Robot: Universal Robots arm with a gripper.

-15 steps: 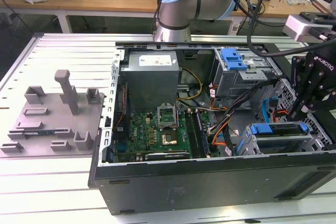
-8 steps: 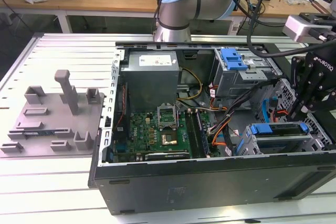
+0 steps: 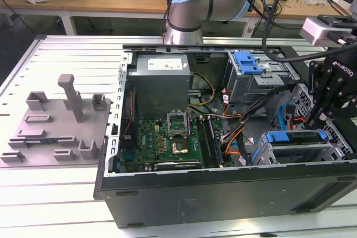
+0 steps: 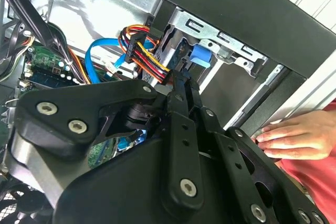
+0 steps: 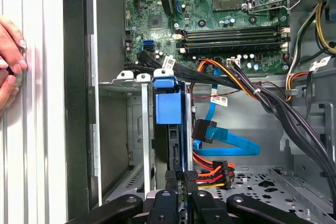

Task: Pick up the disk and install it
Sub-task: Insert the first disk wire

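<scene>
My claw (image 5: 181, 176) is inside the open computer case (image 3: 223, 193), at the end of the case on the exterior view's right. In the first wrist view its two fingers (image 5: 171, 179) stand close together with the thin edge of the disk (image 5: 168, 106) between them. As far as I can see, they are clamped on this edge.

The disk stands on its edge in a slot of the metal drive cage (image 5: 142, 129), with its blue bracket towards the motherboard (image 5: 210, 19). In the exterior view the blue bracket shows as a long strip along the top of the cage.

Just beside the disk, a flat blue data cable (image 5: 231, 145) and a bundle of red, orange and yellow power wires (image 5: 210, 169) lie on the floor of the case. Thick black cables (image 5: 283, 114) run over them towards the motherboard.

A person's hand (image 5: 10, 61) rests on the grooved metal bench (image 3: 56, 193), just outside the dark wall of the case and near the drive cage. In the second wrist view a red sleeve (image 4: 315, 177) is below this hand.

Farther inside the case there is a grey power supply (image 3: 159, 82) with a white sticker, and a second cage with a blue latch (image 3: 248, 62) on top. On the bench at the exterior view's left, right beside the case, stands a grey plastic fixture (image 3: 61, 121).
</scene>
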